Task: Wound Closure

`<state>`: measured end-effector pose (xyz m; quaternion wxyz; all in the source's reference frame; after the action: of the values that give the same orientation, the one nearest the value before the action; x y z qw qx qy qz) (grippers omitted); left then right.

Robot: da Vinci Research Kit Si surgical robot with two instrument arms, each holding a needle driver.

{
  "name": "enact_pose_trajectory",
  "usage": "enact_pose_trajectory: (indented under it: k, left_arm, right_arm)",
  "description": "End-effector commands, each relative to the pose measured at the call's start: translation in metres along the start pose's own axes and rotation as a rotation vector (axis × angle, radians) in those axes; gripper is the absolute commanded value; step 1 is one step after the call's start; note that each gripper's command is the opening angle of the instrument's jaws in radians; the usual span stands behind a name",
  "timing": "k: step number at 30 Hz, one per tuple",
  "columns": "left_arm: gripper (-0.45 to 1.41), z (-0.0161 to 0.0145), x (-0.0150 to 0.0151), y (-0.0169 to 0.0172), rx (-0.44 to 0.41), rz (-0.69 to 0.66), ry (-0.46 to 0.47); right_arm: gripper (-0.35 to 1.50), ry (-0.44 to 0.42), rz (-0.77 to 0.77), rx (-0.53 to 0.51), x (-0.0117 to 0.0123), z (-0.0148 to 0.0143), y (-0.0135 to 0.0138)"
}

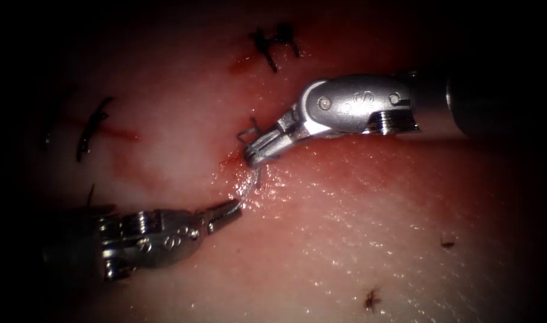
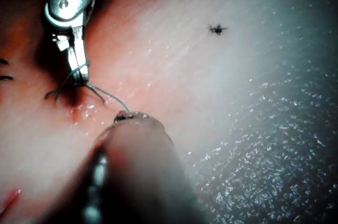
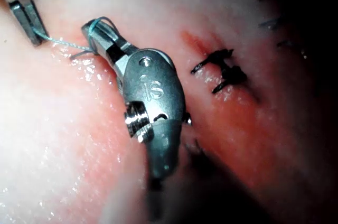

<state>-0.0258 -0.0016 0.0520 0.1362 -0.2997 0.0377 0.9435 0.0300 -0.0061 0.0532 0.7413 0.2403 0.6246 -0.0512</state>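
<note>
My right tool (image 1: 255, 154) comes in from the right, and its jaws rest shut on the tissue (image 1: 357, 203) at the cut (image 1: 230, 159). The thread (image 1: 247, 130) is looped round these jaws and leaves their tip; the same loop (image 3: 97, 23) is plain in the right wrist view. A short strand (image 2: 105, 94) runs from there to my left tool (image 1: 233, 207), which lies low on the left and is shut on the thread at its tip. The left tool's jaw tip (image 3: 36, 35) pinches that strand (image 3: 60, 42). I cannot tell where the needle is.
A dark finished knot (image 1: 274, 43) sits further up the cut, and another stitch (image 1: 91, 128) lies far left. Small cut ends of thread (image 1: 372, 298) lie on the tissue at lower right. Red fluid (image 1: 121, 133) stains the tissue near the stitches.
</note>
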Motion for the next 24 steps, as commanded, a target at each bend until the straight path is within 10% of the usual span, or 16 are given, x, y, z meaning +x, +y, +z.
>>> enact_pose_trajectory:
  k: [1,24]
  left_arm:
    - [-0.45,0.0006,0.0002,0.0011,-0.004,0.002,-0.003]
    - [-0.45,0.0003,0.0002,0.0101,-0.086,0.04,-0.053]
  right_arm:
    - [-0.35,-0.003,0.007,-0.003,-0.0007,0.0008,0.0005]
    - [-0.35,-0.053,0.096,-0.093,-0.0035,0.0007,0.0027]
